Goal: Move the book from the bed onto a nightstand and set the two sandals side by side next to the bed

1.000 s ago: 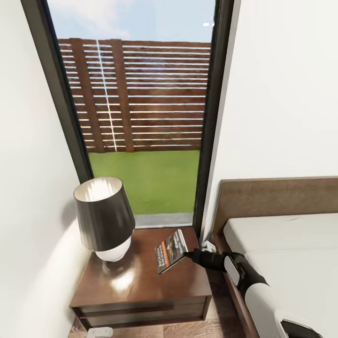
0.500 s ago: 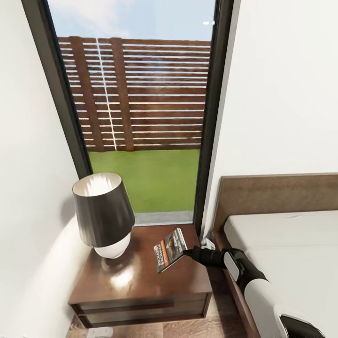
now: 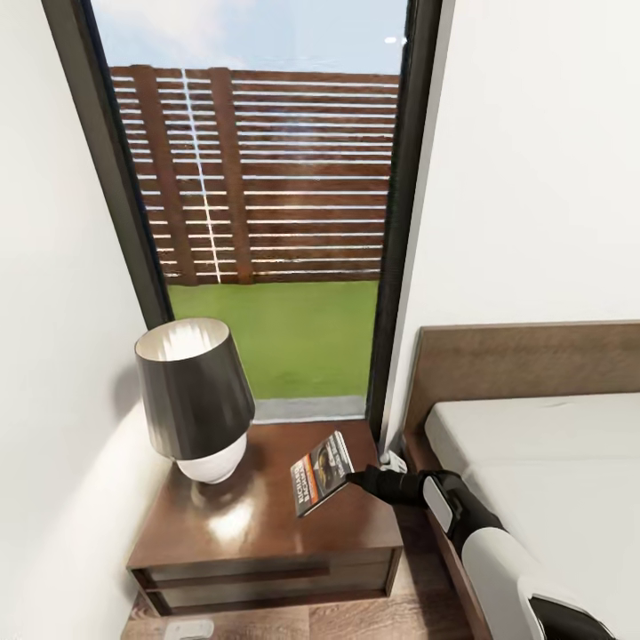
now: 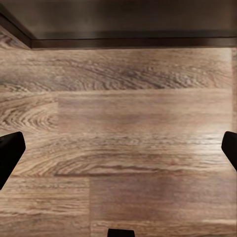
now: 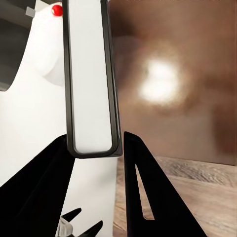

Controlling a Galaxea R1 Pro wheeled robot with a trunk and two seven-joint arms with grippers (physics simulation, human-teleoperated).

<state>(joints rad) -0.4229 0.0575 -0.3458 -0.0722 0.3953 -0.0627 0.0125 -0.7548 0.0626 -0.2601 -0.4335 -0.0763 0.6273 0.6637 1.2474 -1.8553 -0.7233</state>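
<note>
The book (image 3: 322, 474) is held tilted just above the glossy top of the nightstand (image 3: 267, 524), clamped at its edge by the jaws of the right gripper (image 3: 354, 480). A dark-shaded lamp (image 3: 196, 396) stands on the nightstand beside the window (image 3: 267, 222). The bed (image 3: 533, 444) lies alongside. The left gripper (image 4: 118, 148) hangs over the wood floor (image 4: 123, 123), jaws wide apart.

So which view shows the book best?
The head view: the book shows its cover, held tilted above the nightstand by the right gripper. The right wrist view gives only its page edge; the left wrist view faces floor.
</note>
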